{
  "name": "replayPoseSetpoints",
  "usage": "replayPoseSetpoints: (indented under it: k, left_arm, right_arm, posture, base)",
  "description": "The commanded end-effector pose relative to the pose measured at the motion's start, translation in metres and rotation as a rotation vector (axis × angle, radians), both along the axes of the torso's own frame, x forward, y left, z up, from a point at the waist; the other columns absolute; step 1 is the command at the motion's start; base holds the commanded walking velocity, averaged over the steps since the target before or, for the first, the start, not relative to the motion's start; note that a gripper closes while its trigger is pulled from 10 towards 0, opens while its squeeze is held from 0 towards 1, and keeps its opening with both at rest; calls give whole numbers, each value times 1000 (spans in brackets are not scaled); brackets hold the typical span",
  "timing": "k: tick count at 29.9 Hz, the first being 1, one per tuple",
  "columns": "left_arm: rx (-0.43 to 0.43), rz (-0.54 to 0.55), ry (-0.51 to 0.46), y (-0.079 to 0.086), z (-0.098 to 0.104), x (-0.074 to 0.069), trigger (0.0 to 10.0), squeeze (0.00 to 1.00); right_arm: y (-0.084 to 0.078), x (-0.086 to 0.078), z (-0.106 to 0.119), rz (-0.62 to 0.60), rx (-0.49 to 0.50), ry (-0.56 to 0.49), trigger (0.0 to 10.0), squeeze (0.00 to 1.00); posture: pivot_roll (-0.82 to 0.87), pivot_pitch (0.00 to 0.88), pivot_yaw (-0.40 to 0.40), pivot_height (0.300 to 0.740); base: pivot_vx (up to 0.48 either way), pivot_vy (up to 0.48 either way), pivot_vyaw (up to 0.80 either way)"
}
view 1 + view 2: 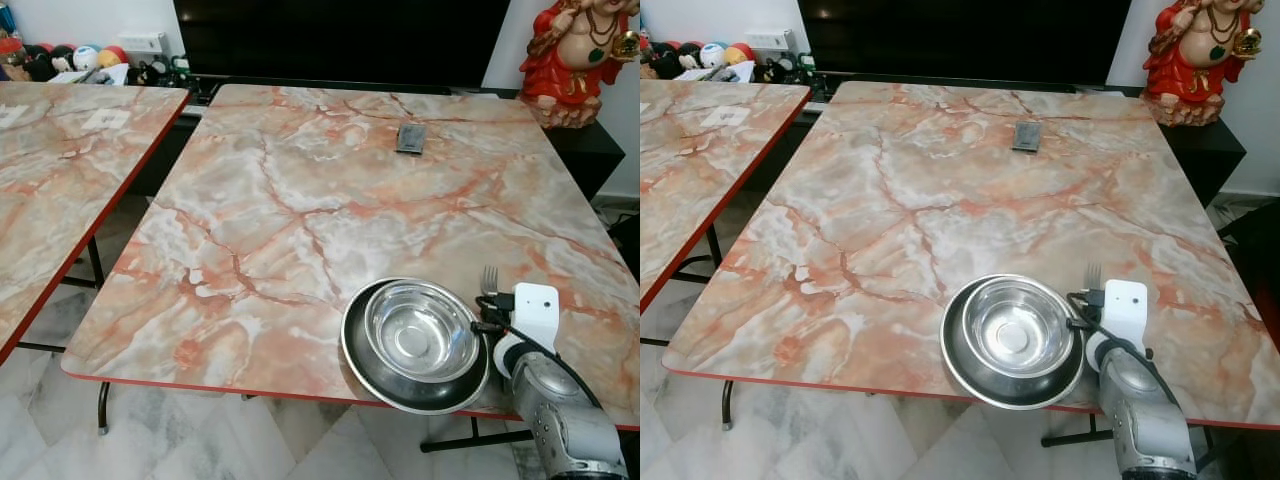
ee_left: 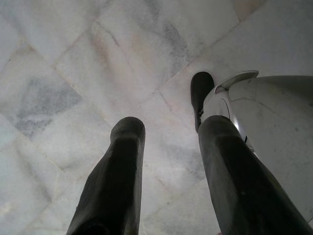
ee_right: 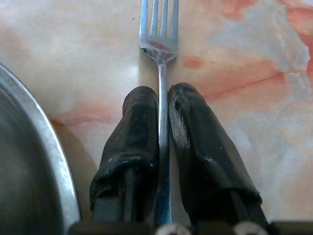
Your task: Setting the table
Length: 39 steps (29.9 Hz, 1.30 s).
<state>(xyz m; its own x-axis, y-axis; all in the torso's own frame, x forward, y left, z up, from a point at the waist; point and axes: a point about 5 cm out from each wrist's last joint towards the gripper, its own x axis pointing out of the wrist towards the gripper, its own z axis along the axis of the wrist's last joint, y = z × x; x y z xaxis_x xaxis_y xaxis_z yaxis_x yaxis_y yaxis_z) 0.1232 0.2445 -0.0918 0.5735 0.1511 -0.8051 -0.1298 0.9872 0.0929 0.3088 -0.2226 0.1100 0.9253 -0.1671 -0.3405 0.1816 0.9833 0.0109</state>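
Clenched on the fork [image 3: 162, 98]: your right gripper [image 3: 164, 95] had both black fingers [image 3: 134, 132] pressed against the thin handle, one on each side, with the tines pointing away from the wrist and lying over the marble-patterned table [image 1: 300, 200]. You could see only the tine tips [image 1: 489, 279] from the head camera, poking out beyond the white wrist block [image 1: 530, 305].

Your right arm [image 1: 565, 420] came in from the near right corner of the table, silver forearm angled up and forward, wrist held low over the tabletop just right of the dishes. The fork lay parallel to the arm, just beside the plate rim; from the wrist camera, that rim [image 3: 54, 161] curved past the gripper's side, close but apart from the fingers.

A steel bowl [image 1: 420, 330] sat inside a wider steel plate [image 1: 365, 365], near the front edge of the table, slightly right of centre.

Your left gripper [image 2: 166, 161] hung idle, fingers spread apart with nothing between them, pointing down at the pale marble floor [image 2: 73, 73]. A rounded white part of the robot's body [image 2: 274, 112] showed beside one finger.

Farther back on the table lay a small dark flat object [image 1: 411, 137]. A second marble table [image 1: 60, 170] stood to the left; a red and gold statue [image 1: 575, 55] sat at the far right corner.
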Motion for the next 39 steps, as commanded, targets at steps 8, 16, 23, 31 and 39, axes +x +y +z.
replayPoseSetpoints:
  k: [8,16,23,31,39]
  left_arm:
    - [-1,17,41,2,-3,-12,10000,0]
    - [-2,16,41,2,-3,-12,10000,0]
    - [-2,16,41,2,-3,-12,10000,0]
    - [-3,17,40,2,-3,-12,10000,0]
    - [-3,17,39,3,-3,-12,10000,0]
  right_arm:
    - [-4,1,-1,-16,4,-1,10000,0]
    - [-4,1,0,-19,-1,-1,10000,0]
    - [-5,3,7,-35,13,-50,10000,0]
    - [-3,7,16,-32,41,-114,10000,0]
    - [3,12,41,-17,49,-313,10000,0]
  posture:
    - [32,176,-18,740]
    - [31,176,-17,740]
    - [32,175,-17,740]
    - [32,174,-16,740]
    - [33,172,-16,740]
  base:
    - [0,0,0]
    - [0,0,0]
    - [0,0,0]
    - [0,0,0]
    - [0,0,0]
